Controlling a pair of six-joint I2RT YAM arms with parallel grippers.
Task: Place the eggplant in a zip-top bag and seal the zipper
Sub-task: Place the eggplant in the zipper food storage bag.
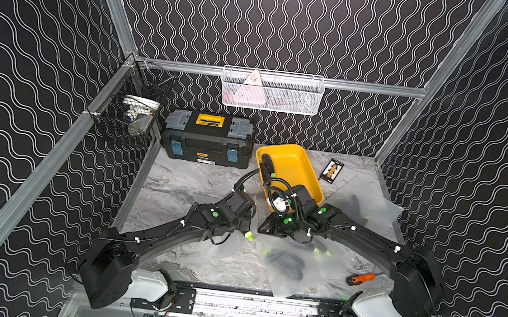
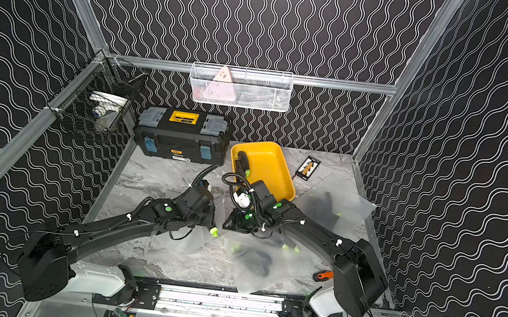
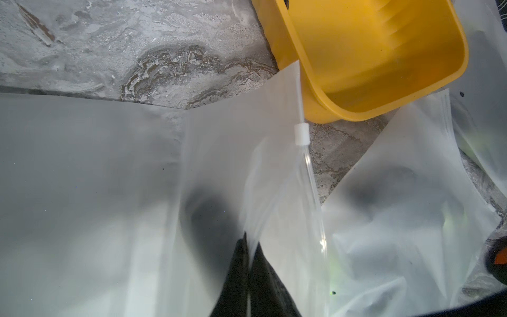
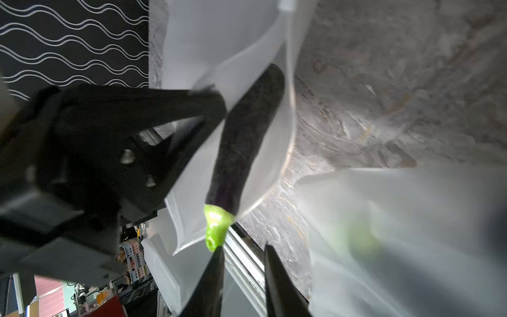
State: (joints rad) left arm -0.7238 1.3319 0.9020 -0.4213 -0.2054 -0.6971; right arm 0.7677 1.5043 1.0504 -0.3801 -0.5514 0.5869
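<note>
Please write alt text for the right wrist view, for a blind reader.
A purple eggplant lies partly inside a frosted zip-top bag, whose mouth the left gripper pinches open. The right gripper hovers with fingers apart beside the green stem.

Eggplant [image 4: 244, 137]: body is hidden under the left arm [image 1: 172, 231] in both top views; only the green stem [image 1: 249, 236] is shown.
Zip-top bag [image 3: 233, 123]: seen through it, the eggplant is reduced to a dark smear.
Right gripper [image 4: 244, 277]: fingers are cut off at the picture's edge.
Other bags [image 1: 297, 281]: dark shapes inside are blurred, not made out.
Card [image 1: 332, 170]: print is too small to be read.
</note>
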